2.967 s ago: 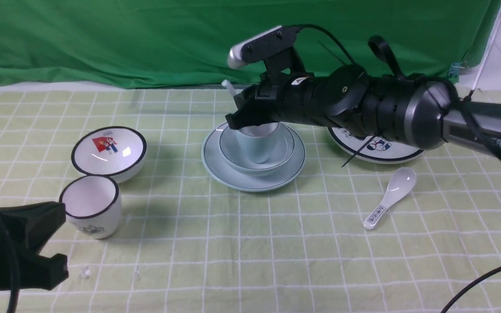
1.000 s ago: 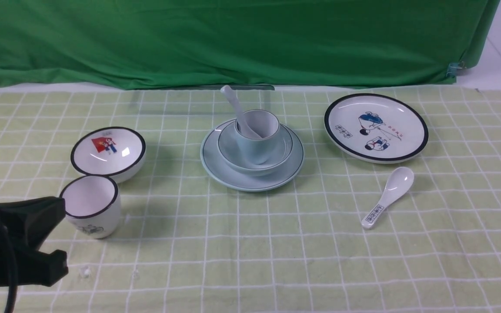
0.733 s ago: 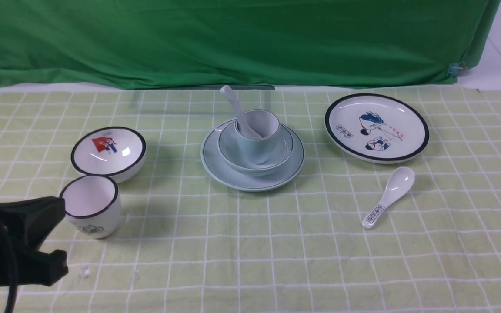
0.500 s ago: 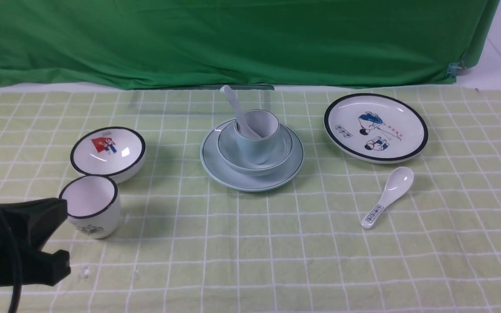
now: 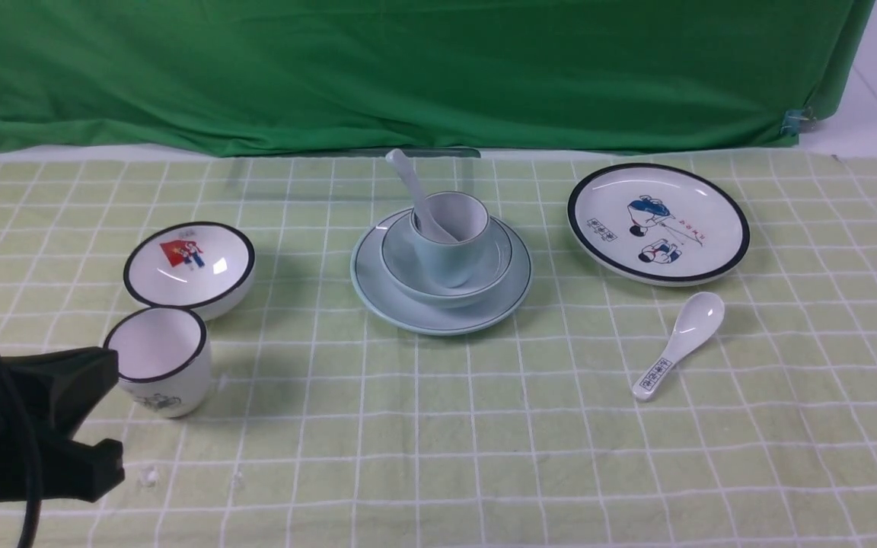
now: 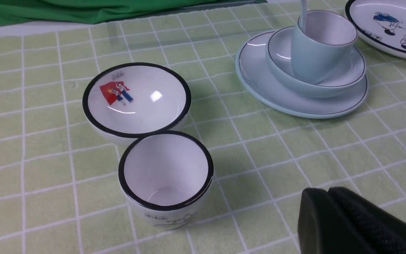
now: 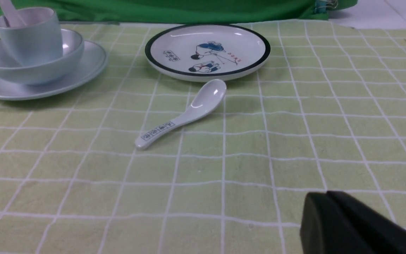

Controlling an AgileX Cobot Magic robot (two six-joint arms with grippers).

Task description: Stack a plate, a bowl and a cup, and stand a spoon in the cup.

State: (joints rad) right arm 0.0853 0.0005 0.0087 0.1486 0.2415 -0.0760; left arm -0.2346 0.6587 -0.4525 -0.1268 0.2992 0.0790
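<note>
Left gripper [image 6: 328, 192] and right gripper [image 7: 324, 195] — both pressed together, nothing pinched. Stack looks finished; next move probably just keeping clear. Pale blue-green plate [image 5: 449, 323] carries the bowl [image 5: 397, 255], cup [image 5: 450, 262] inside, white spoon [image 5: 409, 178] leaning in it (its tip seems to touch bottom, though partly hidden).

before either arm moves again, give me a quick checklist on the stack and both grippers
1. Bowl sits on the plate: ok
2. Cup stands upright in the bowl: ok
3. Spoon stands in the cup, handle up, leaning on the rim: ok
4. Left gripper shut and away from the stack: ok
5. Right gripper shut and away from the stack: ok
6. Stack would stay steady if bumped: cannot tell
</note>
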